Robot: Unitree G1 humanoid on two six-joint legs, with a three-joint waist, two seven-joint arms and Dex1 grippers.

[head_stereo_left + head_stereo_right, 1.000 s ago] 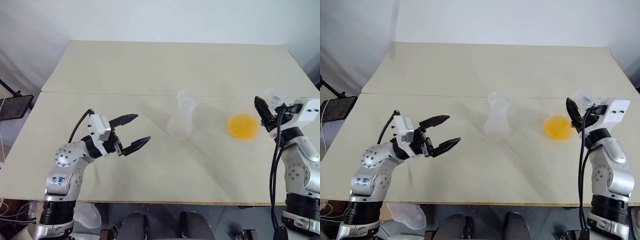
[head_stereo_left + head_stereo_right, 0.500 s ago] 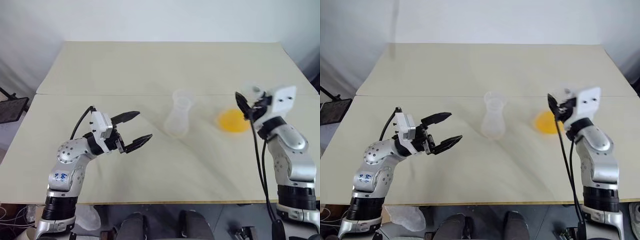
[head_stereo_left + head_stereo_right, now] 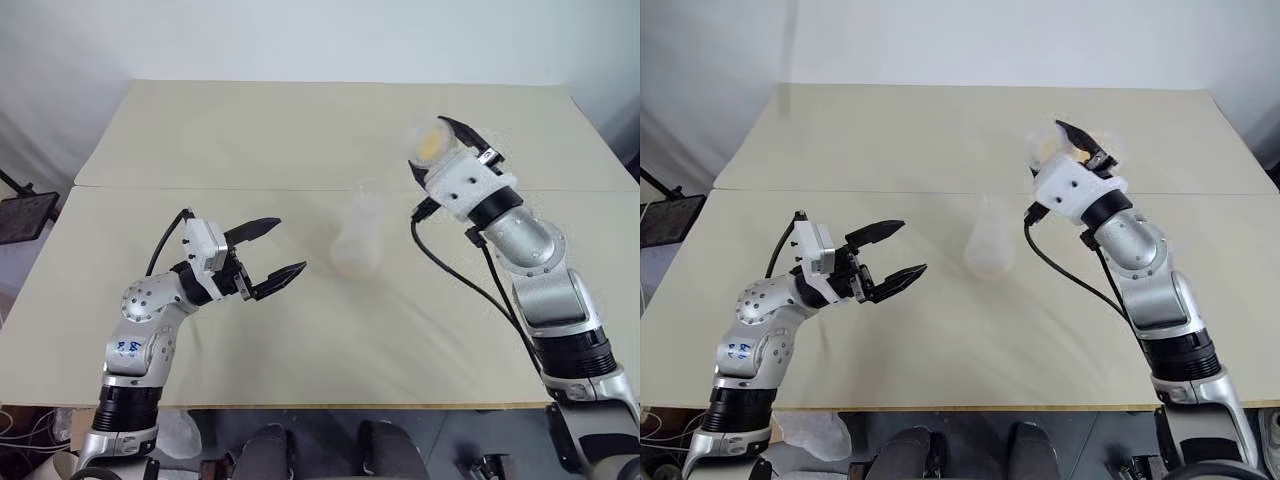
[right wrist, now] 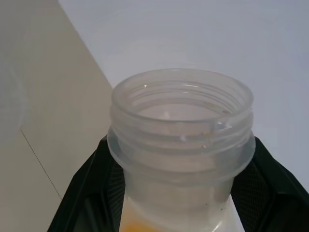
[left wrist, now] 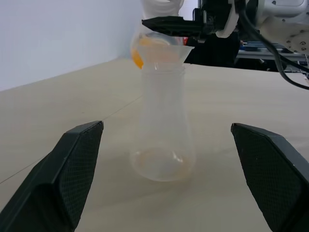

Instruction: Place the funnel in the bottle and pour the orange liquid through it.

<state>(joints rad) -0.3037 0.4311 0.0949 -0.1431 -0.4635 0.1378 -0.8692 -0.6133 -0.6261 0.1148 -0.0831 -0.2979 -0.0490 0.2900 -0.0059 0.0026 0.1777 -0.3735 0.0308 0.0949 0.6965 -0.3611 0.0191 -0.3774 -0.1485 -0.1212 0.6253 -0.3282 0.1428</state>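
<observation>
- From my head views, my right gripper (image 3: 446,146) is clamped tight on the neck of the large clear conical flask (image 3: 432,140), lifted off the pale matte wooden table (image 3: 300,130) and tipped over, with the bright translucent orange liquid (image 3: 430,144) pooled inside it
- My right wrist view adds what the head views lack: the large flask's wide threaded mouth (image 4: 181,121) seen close, ridged and cloudy clear plastic, gripped on both sides by my black textured fingers (image 4: 101,179), with a streak of orange low in the neck
- My left gripper (image 3: 272,254) hangs over the table with its two black pointed fingers spread fully apart, holding nothing, near the small flask but apart from it
- The small clear conical flask (image 3: 358,238) stands upright near the table's middle, faint in the head views
- My left wrist view makes it plain: wide round base, narrow straight neck, a thin orange tint at the bottom, and the small colourless see-through funnel (image 5: 164,52) seated in its neck
- That view also shows the large flask just behind and above the funnel's rim
</observation>
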